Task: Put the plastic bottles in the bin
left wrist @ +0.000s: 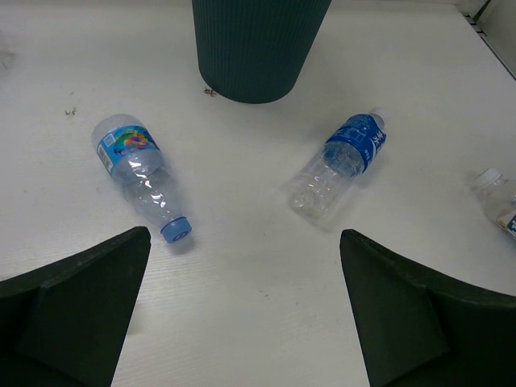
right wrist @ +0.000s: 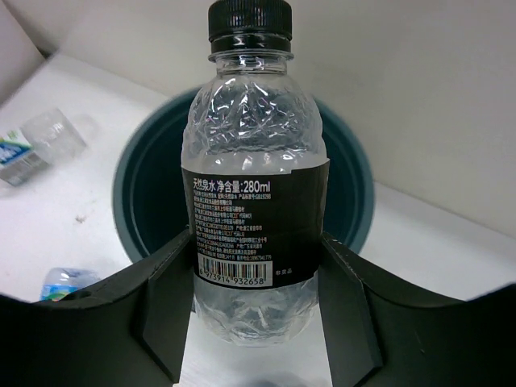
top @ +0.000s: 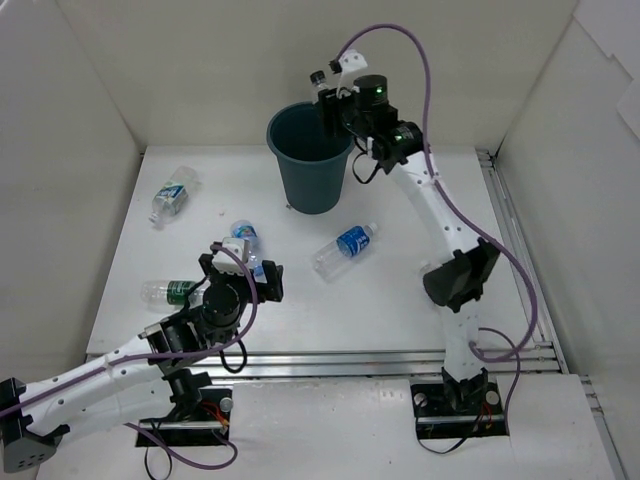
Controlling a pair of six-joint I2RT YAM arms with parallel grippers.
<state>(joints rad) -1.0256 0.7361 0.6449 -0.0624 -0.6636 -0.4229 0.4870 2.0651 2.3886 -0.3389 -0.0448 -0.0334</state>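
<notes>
The dark teal bin (top: pixel 310 160) stands at the back middle of the table. My right gripper (top: pixel 328 100) is shut on a clear bottle (right wrist: pixel 254 161) with a black label and black cap, held upright over the bin's rim (right wrist: pixel 363 193). My left gripper (top: pixel 243 265) is open and empty above the table (left wrist: pixel 246 242). A blue-capped bottle (left wrist: pixel 137 173) lies just ahead of it to the left. A blue-label bottle (left wrist: pixel 343 161) lies ahead to the right. A green-label bottle (top: pixel 170 292) lies left of my left gripper. Another bottle (top: pixel 172 195) lies at the far left.
White walls enclose the table on the left, back and right. A metal rail (top: pixel 400 360) runs along the near edge. Part of another white-capped bottle (left wrist: pixel 500 197) shows at the right edge of the left wrist view.
</notes>
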